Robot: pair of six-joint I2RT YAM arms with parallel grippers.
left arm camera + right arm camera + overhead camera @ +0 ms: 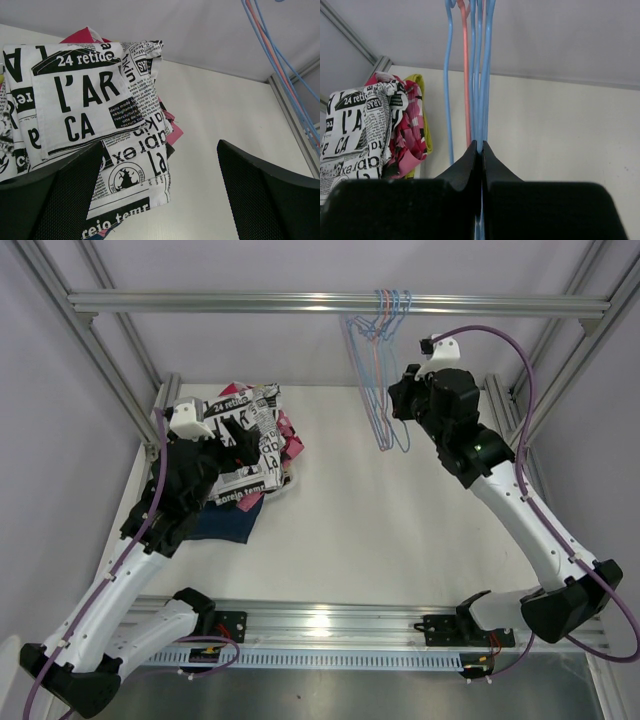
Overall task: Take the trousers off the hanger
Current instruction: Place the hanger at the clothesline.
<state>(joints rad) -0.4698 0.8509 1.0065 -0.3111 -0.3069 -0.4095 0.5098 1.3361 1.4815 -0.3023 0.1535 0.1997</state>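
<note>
Left gripper (pixel 159 150): black, mesh-textured fingers spread wide, hovering over the heap.
Right gripper (pixel 480 145): smooth black fingers pressed together, pinching a thin blue wire hanger (pixel 479 75).
Other hangers (pixel 385 350): blue and salmon wire, bunched on the aluminium rail (pixel 250 303).
Trousers: a soft crumpled heap at the left of the white surface (pixel 400 520).
Top of heap: white newspaper-lettered cloth pair (pixel 85 100).
Beneath: pink-red patterned pair (pixel 410 135), yellow edge (pixel 424 110), navy pair (pixel 225 522).

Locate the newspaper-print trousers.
Top view, left side: the newspaper-print trousers lie atop the clothes pile on the table, beneath the open left end effector.
</note>
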